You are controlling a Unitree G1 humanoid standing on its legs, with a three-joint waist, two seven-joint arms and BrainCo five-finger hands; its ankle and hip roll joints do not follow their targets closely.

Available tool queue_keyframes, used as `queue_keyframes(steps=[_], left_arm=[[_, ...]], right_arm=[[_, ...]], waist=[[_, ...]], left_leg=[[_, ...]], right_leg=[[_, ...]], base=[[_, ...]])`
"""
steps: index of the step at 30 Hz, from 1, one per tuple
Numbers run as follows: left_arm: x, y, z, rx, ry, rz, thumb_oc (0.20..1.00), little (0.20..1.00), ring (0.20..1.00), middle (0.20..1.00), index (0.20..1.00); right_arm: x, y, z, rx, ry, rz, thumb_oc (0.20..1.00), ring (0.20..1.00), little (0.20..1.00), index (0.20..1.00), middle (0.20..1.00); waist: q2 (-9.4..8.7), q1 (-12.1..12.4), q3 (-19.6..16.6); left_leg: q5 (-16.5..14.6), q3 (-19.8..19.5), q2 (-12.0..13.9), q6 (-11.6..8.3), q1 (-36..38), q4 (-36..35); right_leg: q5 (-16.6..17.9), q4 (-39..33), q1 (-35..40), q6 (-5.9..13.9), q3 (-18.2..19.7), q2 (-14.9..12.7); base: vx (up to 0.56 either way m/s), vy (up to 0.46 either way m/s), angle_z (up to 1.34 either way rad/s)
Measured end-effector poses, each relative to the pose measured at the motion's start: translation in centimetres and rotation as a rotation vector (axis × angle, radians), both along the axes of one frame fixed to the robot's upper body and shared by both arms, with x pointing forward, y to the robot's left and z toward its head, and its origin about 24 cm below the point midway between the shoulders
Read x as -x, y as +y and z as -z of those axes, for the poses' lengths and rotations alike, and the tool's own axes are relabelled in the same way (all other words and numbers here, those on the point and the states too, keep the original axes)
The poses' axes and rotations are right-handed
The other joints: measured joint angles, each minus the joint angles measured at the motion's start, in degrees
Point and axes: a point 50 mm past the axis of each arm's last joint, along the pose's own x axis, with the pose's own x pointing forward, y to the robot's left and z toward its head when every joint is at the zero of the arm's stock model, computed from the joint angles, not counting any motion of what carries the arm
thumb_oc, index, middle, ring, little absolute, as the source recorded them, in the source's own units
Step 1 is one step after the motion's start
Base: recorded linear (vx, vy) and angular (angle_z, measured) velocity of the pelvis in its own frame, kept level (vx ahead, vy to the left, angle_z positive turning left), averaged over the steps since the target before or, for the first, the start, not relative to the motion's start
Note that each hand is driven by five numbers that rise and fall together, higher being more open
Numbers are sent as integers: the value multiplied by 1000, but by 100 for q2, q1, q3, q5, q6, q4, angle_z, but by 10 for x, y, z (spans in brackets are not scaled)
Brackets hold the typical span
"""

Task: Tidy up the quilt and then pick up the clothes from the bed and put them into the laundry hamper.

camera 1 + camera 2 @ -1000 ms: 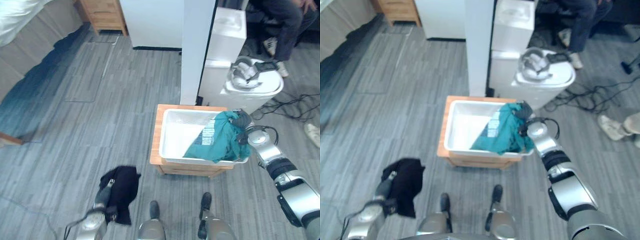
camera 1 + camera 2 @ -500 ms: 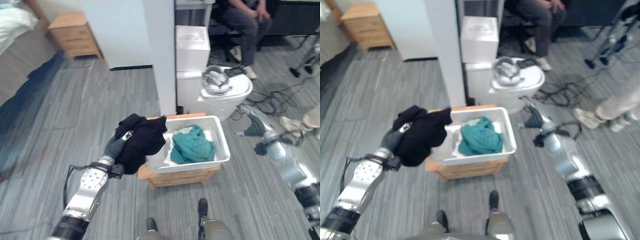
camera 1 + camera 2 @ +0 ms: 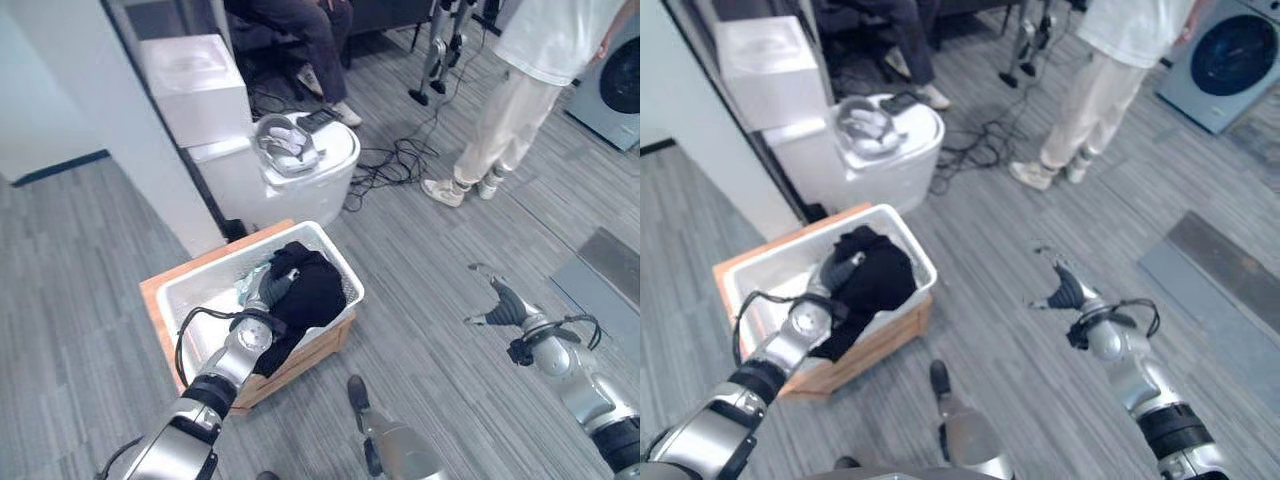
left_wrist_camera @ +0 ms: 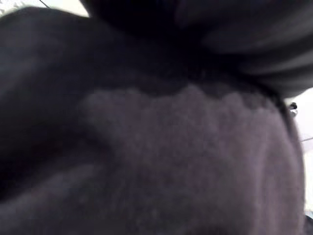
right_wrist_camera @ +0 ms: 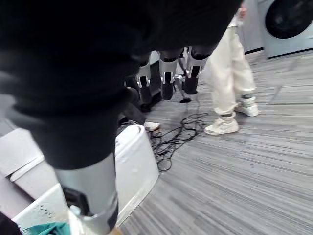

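The white laundry hamper (image 3: 340, 262) stands on a low wooden stand (image 3: 160, 290). My left hand (image 3: 270, 289) reaches into it from the near side, shut on a black garment (image 3: 312, 295) that lies bunched over the hamper's near right corner. A teal garment (image 3: 249, 287) shows beneath it inside the hamper. The left wrist view shows dark cloth (image 4: 171, 147) pressed close. My right hand (image 3: 505, 305) hangs open over the floor well to the right of the hamper, holding nothing; its fingers (image 5: 166, 73) are straight.
A white round-lidded bin (image 3: 330, 165) with a headset on it and a white box (image 3: 195, 75) stand behind the hamper. Cables (image 3: 400, 160) lie on the floor. A person in light trousers (image 3: 510, 110) stands at the far right, another sits behind (image 3: 300, 25). A washing machine (image 3: 1230, 60) stands far right.
The camera has swung right. My left hand carried the black garment from the hamper's left rim into the hamper. My right hand has moved further from the hamper.
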Motion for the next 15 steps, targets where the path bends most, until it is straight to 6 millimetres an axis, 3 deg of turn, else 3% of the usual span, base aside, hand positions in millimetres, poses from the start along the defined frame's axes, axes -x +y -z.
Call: queue_keyframes(steps=[3, 7, 10, 11, 12, 15], left_arm=[[0, 22, -1, 114, -37, -199, 1000, 1000, 1000, 1000, 1000], [4, 61, 23, 382, 161, -527, 1000, 1000, 1000, 1000, 1000], [7, 53, 30, 540, 207, -494, 1000, 1000, 1000, 1000, 1000], [19, 48, 33, 679, 182, -442, 1000, 1000, 1000, 1000, 1000], [29, 48, 31, 734, 149, -395, 1000, 1000, 1000, 1000, 1000], [57, 58, 45, 775, 170, -405, 1000, 1000, 1000, 1000, 1000]], right_arm=[[15, -10, 26, 11, 106, 53, 1000, 1000, 1000, 1000, 1000], [21, -17, 39, 13, 159, 94, 1000, 1000, 1000, 1000, 1000], [27, -28, 51, -8, 216, 158, 1000, 1000, 1000, 1000, 1000], [30, -29, 56, -44, 237, 194, 1000, 1000, 1000, 1000, 1000], [30, -27, 58, -79, 233, 206, 1000, 1000, 1000, 1000, 1000], [39, -23, 68, -120, 270, 220, 1000, 1000, 1000, 1000, 1000]], waist=[[8, 26, 0], [72, 28, 4], [197, 39, 32], [340, 216, 64], [417, 245, 52], [641, 541, 25]], left_leg=[[-11, 55, 48, -45, 14, -6], [-22, 24, 97, -65, 155, 5], [-30, -280, 89, -55, 228, -6], [-59, -405, 102, -22, 340, -7], [-85, -457, 108, -8, 395, -7], [-147, -534, 90, -13, 529, -7]], right_leg=[[29, 16, -24, -83, 10, 64], [89, 20, 164, -178, -73, 69], [-21, 8, 393, -233, -281, -7], [-115, -1, 612, -212, -404, -52], [-150, -14, 704, -194, -435, -58], [-215, -15, 869, -216, -502, -103]], base=[[62, 59, -10], [-27, 24, 6], [42, 33, 45], [37, 25, 46], [31, 26, 34], [40, 25, 18]])
